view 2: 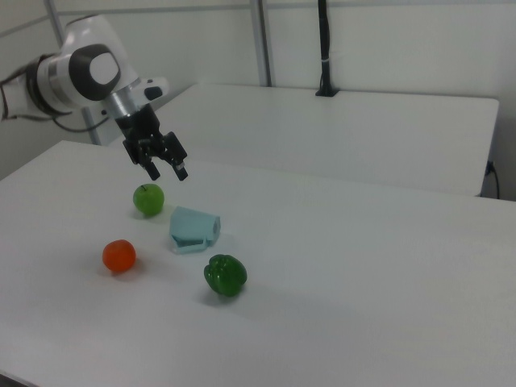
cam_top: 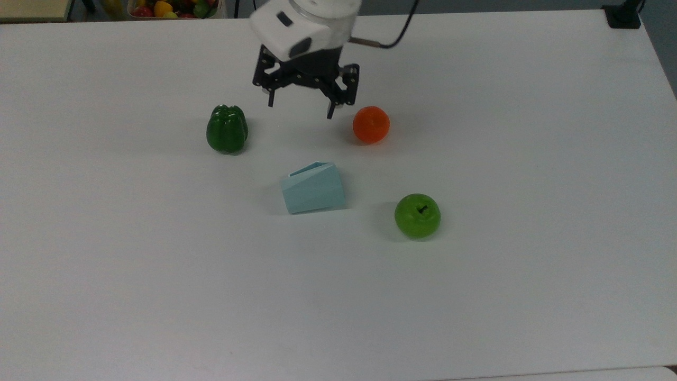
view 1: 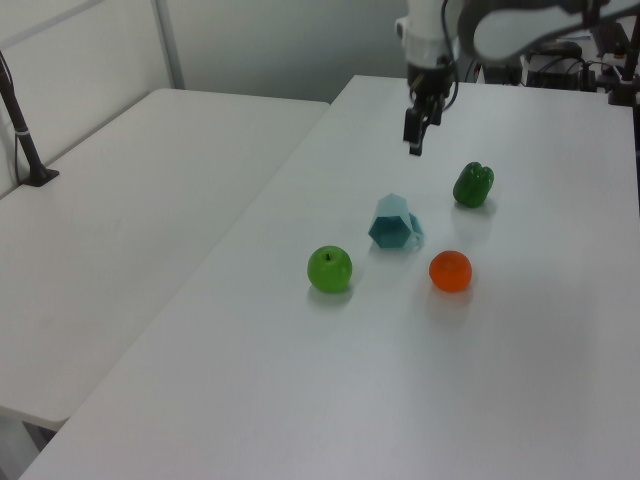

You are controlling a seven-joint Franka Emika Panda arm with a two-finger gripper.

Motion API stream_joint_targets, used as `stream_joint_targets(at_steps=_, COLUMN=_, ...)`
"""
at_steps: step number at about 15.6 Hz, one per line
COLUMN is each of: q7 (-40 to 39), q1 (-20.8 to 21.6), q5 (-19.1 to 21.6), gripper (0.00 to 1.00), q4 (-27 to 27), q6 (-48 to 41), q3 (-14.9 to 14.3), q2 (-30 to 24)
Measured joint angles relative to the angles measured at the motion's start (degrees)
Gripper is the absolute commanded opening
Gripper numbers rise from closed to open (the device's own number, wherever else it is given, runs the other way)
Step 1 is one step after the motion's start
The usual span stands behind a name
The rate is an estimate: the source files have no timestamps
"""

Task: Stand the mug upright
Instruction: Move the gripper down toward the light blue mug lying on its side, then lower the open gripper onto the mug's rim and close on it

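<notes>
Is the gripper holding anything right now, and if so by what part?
Nothing is held. The gripper hangs in the air with its jaws open and empty, apart from the mug, which lies on its side on the table.

The gripper (cam_top: pixel 300 108) hangs in the air above the table (cam_top: pixel 106 264), its two black fingers (cam_top: pixel 332 110) spread wide apart and pointing down

No legible txt, labels, brands or nos. on anything here.
</notes>
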Motion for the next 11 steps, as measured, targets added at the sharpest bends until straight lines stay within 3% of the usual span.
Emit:
stream_joint_targets(at_steps=2, q7=6.7, q1=3.3, q5=-9.3, gripper=1.0, q4=0.9, q6=0.2, q3=0.3, q2=4.0)
stream_joint_targets(at_steps=4, q7=10.9, q1=5.3, q5=-14.8, gripper=1.0, q4=1.3, q6=2.2, q3=0.6, q2=7.7)
stream_joint_targets(at_steps=8, q7=11.8, q1=5.9, q5=-20.3, gripper=1.0, q4=1.6, q6=3.9, q3=0.7, q2=12.3)
stream_joint_targets(at_steps=11, q7=11.6, q1=6.2, q5=-21.2, gripper=1.0, q4=1.7, q6=5.6, q3=1.0, q2=13.6)
